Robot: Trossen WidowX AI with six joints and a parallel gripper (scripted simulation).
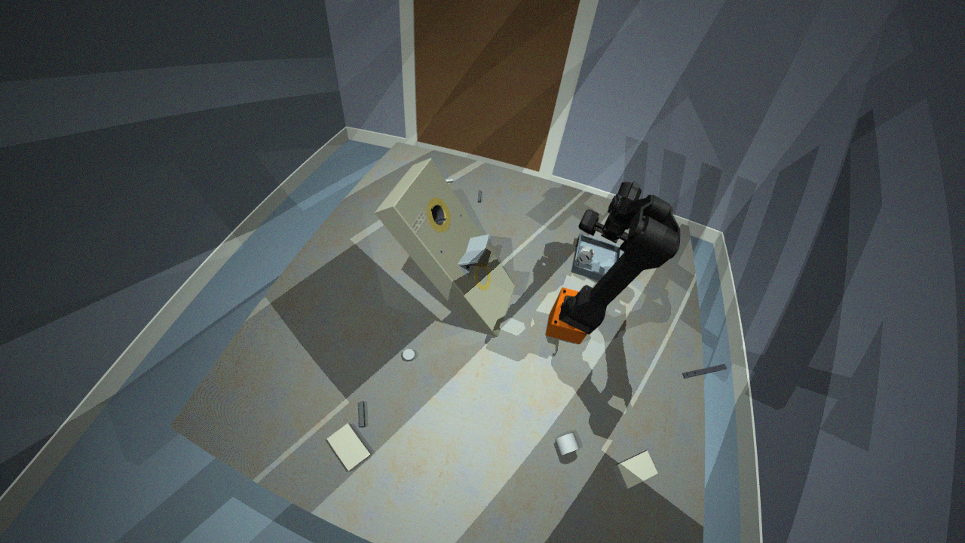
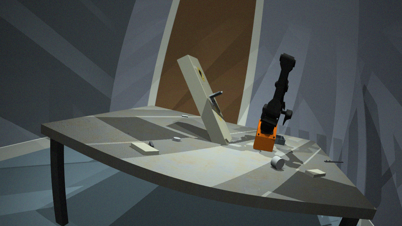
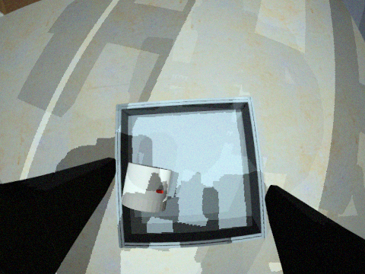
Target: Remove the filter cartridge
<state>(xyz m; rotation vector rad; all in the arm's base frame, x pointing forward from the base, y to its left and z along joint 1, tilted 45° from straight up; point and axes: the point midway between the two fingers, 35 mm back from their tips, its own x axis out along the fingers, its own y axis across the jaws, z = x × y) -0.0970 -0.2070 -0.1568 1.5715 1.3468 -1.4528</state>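
One black arm, mine, rises from its orange base (image 2: 264, 142) on the tabletop (image 2: 196, 165), leans back to a raised elbow, then folds forward so that my wrist points straight down. My gripper (image 3: 192, 178) hangs above the square grey tray (image 3: 255, 167), clear of its walls. Both fingers are spread nearly as wide as they go; one shows at each lower corner of the wrist view, and nothing is between them or touching them. Below, the filter cartridge (image 3: 148, 188), a short pale cylinder with a small red mark, lies tipped on the tray floor against the left wall, closer to my left-hand finger in that view. Off to the side, the tilted service panel (image 1: 431, 236) shows a dark open hole (image 1: 438, 214) ringed in yellow.
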